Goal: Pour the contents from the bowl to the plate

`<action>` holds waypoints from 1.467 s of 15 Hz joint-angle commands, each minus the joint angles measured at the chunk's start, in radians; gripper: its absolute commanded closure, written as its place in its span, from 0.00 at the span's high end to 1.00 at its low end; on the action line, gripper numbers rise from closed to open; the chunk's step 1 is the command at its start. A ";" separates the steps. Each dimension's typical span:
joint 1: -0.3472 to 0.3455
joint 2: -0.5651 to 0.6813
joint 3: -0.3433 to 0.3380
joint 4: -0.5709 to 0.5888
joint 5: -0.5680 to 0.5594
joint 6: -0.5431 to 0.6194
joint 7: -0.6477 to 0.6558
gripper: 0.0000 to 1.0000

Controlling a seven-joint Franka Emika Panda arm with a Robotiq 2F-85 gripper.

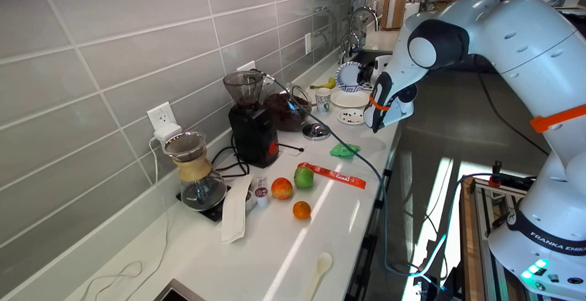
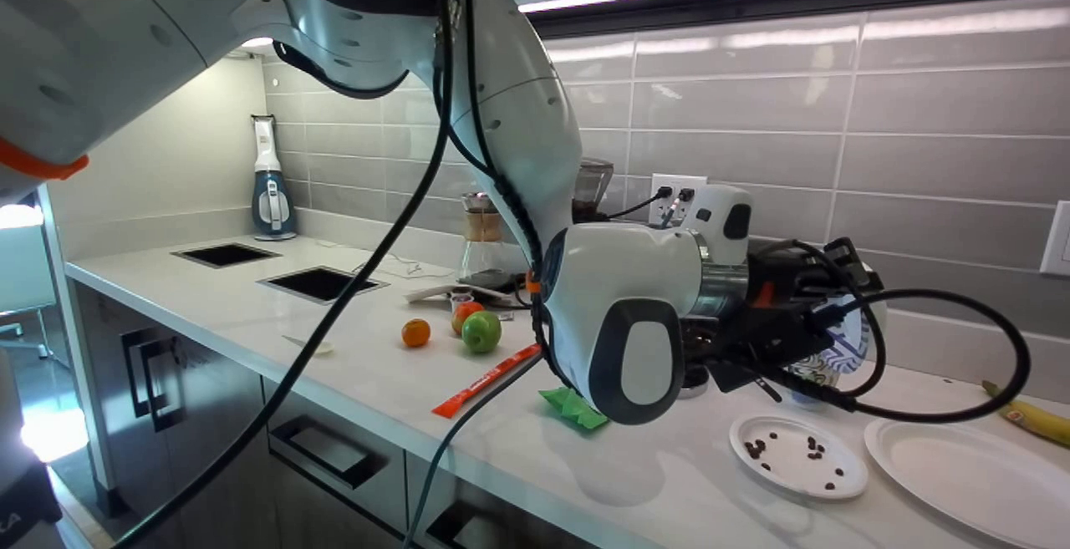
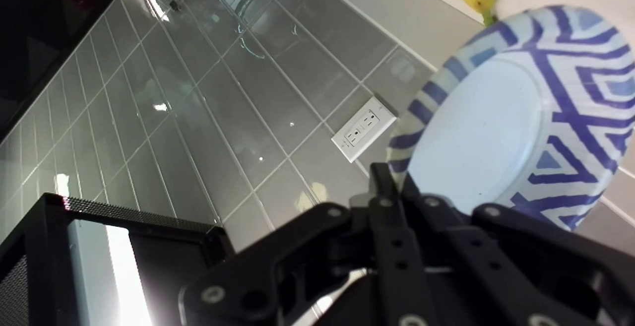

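Bowl [image 2: 851, 344], rim pinched by the gripper [image 3: 395, 179], is partly hidden behind it in an exterior view.

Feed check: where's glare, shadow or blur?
In an exterior view, sunlight streaks the counter; in an exterior view, a soft shadow falls on it below the arm; in the wrist view, bright reflections spot the tiles, and the bowl looks slightly soft.
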 commanded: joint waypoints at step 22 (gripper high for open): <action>-0.310 -0.433 0.286 -0.016 -0.084 -1.178 0.160 0.01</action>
